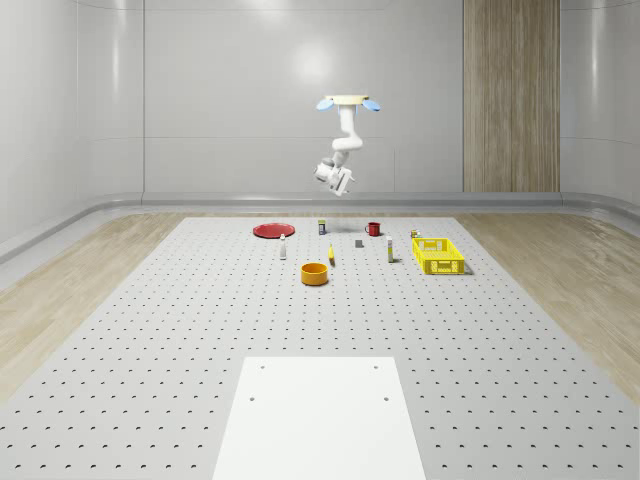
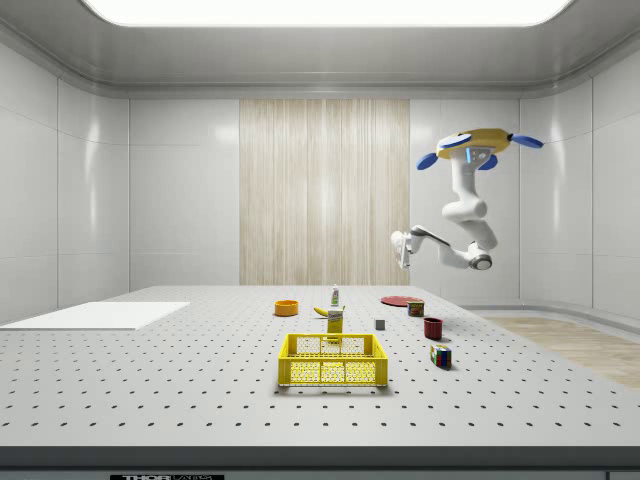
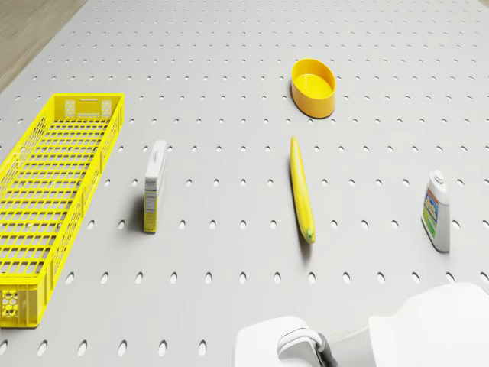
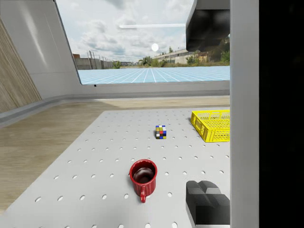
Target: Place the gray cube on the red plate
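Note:
The gray cube [image 1: 358,243] is a small dark block on the perforated table, between the red mug [image 1: 373,229] and the banana [image 1: 331,255]. In the side view the gray cube [image 2: 380,324] stands apart from the red plate [image 2: 398,300] behind it. The flat red plate [image 1: 272,230] lies at the far left of the group. The drone [image 1: 350,102] hovers high over the far part of the table. Its arm hangs down with the gripper [image 1: 340,182] well above the objects, holding nothing I can see. In the wrist view a dark gray gripper finger shows beside the red mug [image 4: 143,177].
A yellow basket [image 1: 438,255] stands at the right, with an orange bowl [image 1: 315,273] nearer the front. A bottle [image 1: 283,248], a small box [image 1: 389,250], a can [image 1: 322,227] and a colored puzzle cube [image 4: 161,132] stand around. A white sheet [image 1: 318,420] lies at the front.

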Motion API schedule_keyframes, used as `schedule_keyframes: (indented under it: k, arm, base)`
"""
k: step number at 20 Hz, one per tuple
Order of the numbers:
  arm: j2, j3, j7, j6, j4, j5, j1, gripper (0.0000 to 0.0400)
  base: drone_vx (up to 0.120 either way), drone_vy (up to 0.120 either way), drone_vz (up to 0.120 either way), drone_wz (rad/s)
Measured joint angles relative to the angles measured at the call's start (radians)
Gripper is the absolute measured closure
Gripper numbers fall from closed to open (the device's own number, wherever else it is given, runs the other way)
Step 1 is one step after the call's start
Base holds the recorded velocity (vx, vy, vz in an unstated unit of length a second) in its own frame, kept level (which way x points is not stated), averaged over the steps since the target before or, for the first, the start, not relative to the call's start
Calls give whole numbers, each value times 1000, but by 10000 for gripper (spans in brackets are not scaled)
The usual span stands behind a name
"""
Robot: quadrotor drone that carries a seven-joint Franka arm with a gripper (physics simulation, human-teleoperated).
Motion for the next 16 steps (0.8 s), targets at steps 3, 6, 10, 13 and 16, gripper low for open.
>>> schedule_keyframes:
  k: [3,6,10,13,16]
  arm:
    - [-40,119,128,-68,-116,-233,-163,0]
    - [-77,200,227,-135,-173,-371,-306,0]
    - [-119,265,313,-193,-204,-458,-437,0]
    - [-145,294,353,-214,-212,-484,-497,0]
    - [-168,313,379,-221,-215,-494,-536,0]
  base:
    - [120,0,-120,0]
    - [120,0,-120,0]
    - [120,40,-50,0]
    - [120,120,0,0]
    - [120,53,-27,0]
